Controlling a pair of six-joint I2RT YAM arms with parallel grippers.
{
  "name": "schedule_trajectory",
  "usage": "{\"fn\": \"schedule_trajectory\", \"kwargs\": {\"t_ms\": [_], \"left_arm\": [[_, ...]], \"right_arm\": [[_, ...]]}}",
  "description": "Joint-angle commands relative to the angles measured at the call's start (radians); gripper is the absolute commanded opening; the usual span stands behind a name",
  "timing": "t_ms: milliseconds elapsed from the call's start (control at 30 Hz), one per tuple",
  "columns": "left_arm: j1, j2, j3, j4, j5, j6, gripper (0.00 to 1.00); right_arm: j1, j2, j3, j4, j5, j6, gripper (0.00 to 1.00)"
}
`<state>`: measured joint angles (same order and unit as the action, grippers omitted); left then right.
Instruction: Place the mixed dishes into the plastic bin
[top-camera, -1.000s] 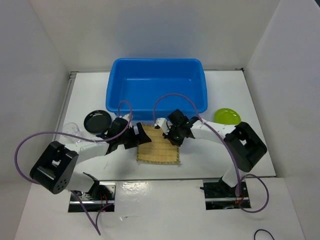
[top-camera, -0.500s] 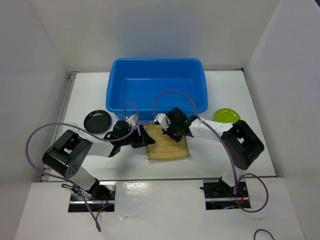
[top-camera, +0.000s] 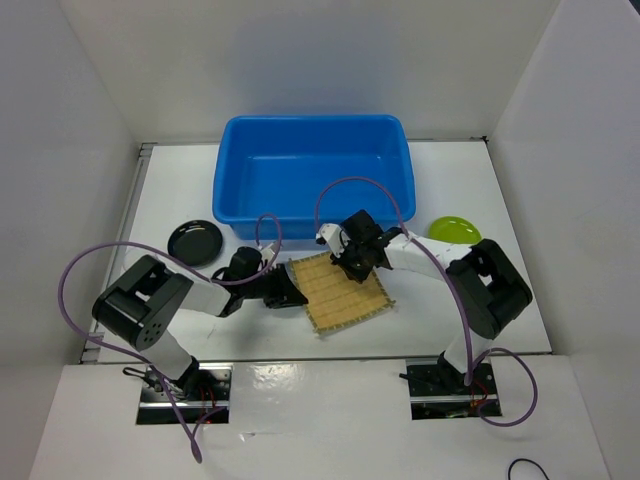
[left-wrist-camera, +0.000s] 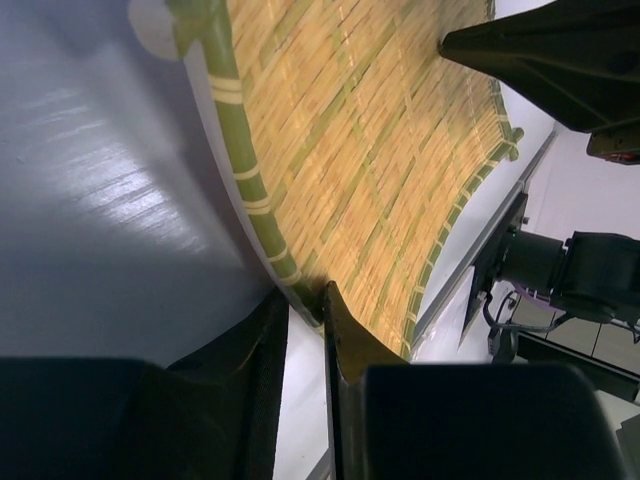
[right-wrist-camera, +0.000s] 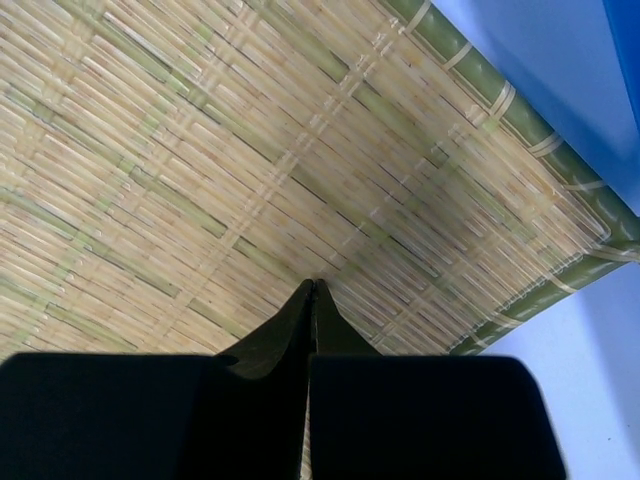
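My left gripper (left-wrist-camera: 305, 312) is clamped on the green-bound rim of the bamboo mat (left-wrist-camera: 370, 150) — the rim runs right between the two jaws, near one corner. I grip it there because the mat lies too flat on the table (top-camera: 180, 190) to be taken from above; its edge is the only part that offers a hold.

My right gripper (right-wrist-camera: 312, 292) has its jaws pressed together with nothing between them, the tips bearing down on the woven face of the mat. I judge this to be a pin: it steadies the mat so the rim does not slide away from my left jaws.

From above, the mat sits skewed on the table just in front of the plastic bin (top-camera: 312, 135), not yet inside it, with my left gripper at its left edge and my right gripper at its far side. The bin holds nothing that I can see.

By count: one mat, one plastic bin, one lime-green plate (top-camera: 454, 232) well off to the right of the bin, and one black plate (top-camera: 195, 242) to the left. I can make out no drinking glasses — clear glass may simply not show against the white.
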<state>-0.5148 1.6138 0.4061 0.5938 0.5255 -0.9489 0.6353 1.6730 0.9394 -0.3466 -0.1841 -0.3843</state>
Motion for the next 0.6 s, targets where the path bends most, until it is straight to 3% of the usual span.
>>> {"fn": "schedule_trajectory", "kwargs": {"t_ms": [0,33,200,433,567], "left_arm": [[-0.033,0.009,-0.01,-0.017,0.04,0.068,0.08],[-0.033,0.009,-0.01,-0.017,0.041,0.068,0.0],[-0.033,-0.018,-0.01,-0.069,0.041,0.07,0.0],[-0.033,-0.314,0.069,-0.453,-0.013,0.157,0.0],[-0.022,-0.451,0.091,-0.564,-0.032,0.17,0.0]], "right_arm": [[-0.009,0.016,-0.033,-0.005,-0.02,-0.011,0.0],[-0.009,0.016,-0.033,-0.005,-0.029,-0.011,0.0],[-0.032,0.016,-0.033,-0.026,-0.052,-0.021,0.0],[-0.236,-0.18,-0.022,-0.057,-0.224,-0.03,0.0],[-0.31,-0.229,-0.06,-0.086,-0.259,-0.083,0.0]]}}
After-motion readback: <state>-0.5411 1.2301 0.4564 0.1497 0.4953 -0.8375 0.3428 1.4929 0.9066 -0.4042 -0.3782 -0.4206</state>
